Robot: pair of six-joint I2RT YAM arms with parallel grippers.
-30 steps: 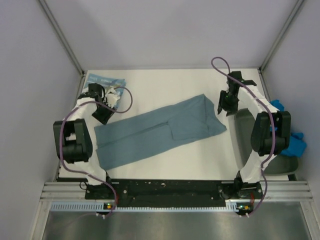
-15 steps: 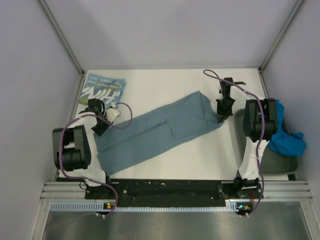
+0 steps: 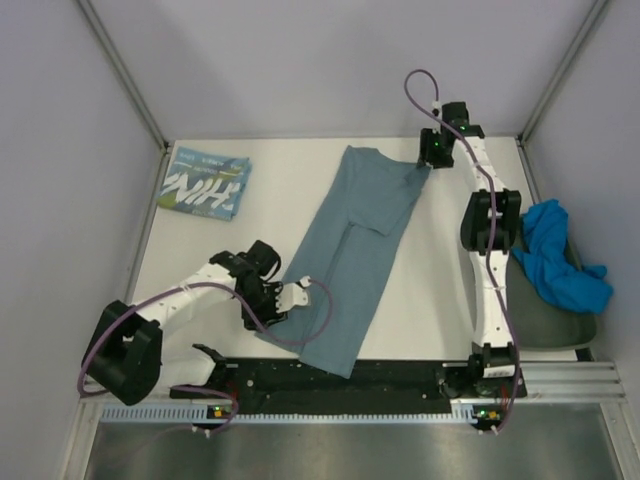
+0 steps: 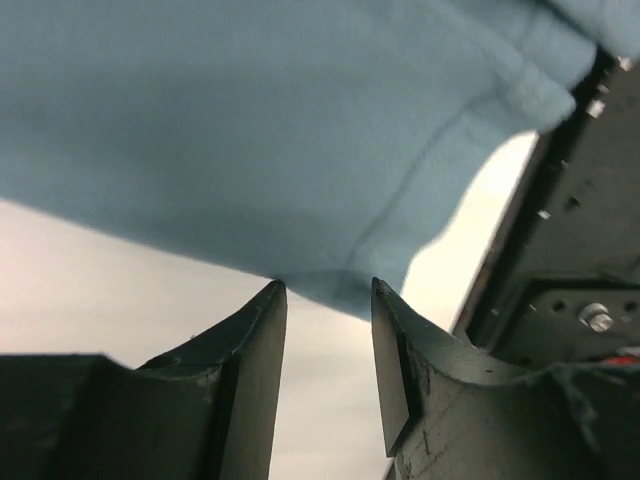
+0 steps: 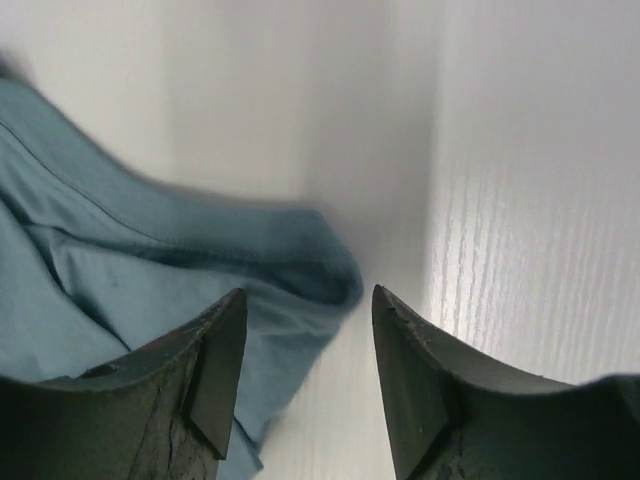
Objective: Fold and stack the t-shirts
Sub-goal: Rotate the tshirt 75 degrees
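Hovering with jaws narrowly parted, the left gripper [image 4: 323, 285] noses the near hem of the slate-teal t-shirt [image 3: 355, 240]; the right gripper [image 5: 305, 295], jaws also apart, sits at its far corner. The shirt lies stretched lengthwise on the table [image 3: 440, 290], with the NIH t-shirt [image 3: 205, 185] folded far-left.

Your left arm [image 3: 190, 290] lies low and folded, its elbow out at the near left corner and its forearm reaching inward to the right. Your left end effector [image 3: 283, 300] has its jaws only a narrow gap apart. Your right arm [image 3: 490, 290] stretches almost straight toward the far side, with its wrist turned left at the top. Your right end effector [image 3: 427, 160] holds its jaws wider apart, with clear space between the fingers [image 5: 215, 360].
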